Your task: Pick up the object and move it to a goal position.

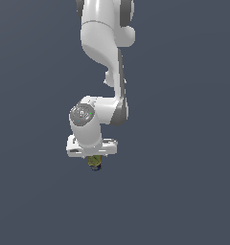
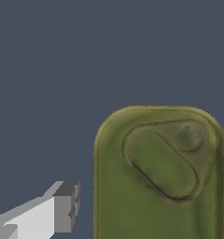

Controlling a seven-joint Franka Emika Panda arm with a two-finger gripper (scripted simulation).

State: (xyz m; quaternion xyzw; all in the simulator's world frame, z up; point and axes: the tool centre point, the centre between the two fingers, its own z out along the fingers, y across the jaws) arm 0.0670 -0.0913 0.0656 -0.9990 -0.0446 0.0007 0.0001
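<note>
The object is a small olive-yellow-green can with a dark blue patch low on its side, peeking out just below the white hand in the exterior view. In the wrist view its top takes up the lower right of the frame, showing an embossed rounded lid and pull tab. My gripper hangs directly over it and is open. One grey-tipped finger stands a small gap away from the can's side. The other finger shows only as a sliver at the frame's edge, close to the can's opposite side.
A plain dark blue-grey floor surrounds the arm on all sides. The white arm's links rise toward the top of the exterior view.
</note>
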